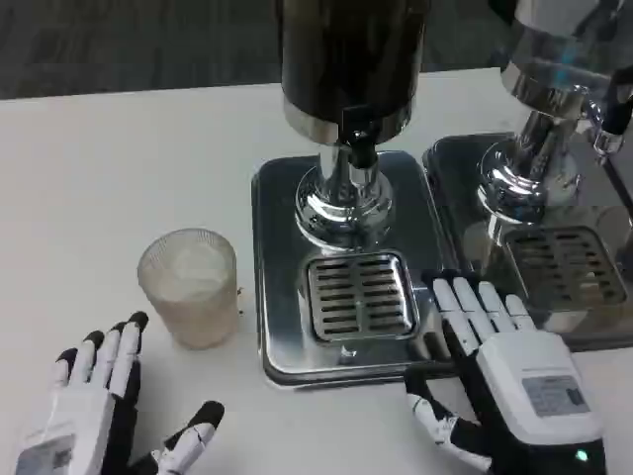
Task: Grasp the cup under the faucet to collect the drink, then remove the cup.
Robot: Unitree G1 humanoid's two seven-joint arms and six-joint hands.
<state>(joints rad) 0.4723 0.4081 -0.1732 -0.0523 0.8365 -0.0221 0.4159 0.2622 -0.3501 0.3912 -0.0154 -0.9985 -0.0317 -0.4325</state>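
The white worktop (119,158) spreads under everything. The largest thing on it is the dark drink dispenser (346,59) at twelve o'clock, standing on a chrome pedestal above a polished steel base tray (272,247). Its black faucet (359,139) points down toward the slotted drip grate (358,295), which is bare. A second chrome dispenser (554,89) stands at two o'clock on its own tray with its own grate (566,262), just beside the first.

The frosted cup (190,287) stands upright on the worktop at nine o'clock from the grate, off the tray's left edge and well clear of the faucet.

The right robot hand (499,381) lies at five o'clock, released, fingers extended, fingertips resting on the tray's right rim beside the grate. The left robot hand (104,411) sits at seven o'clock, released, fingers spread, its fingertips near the cup's base without touching it.
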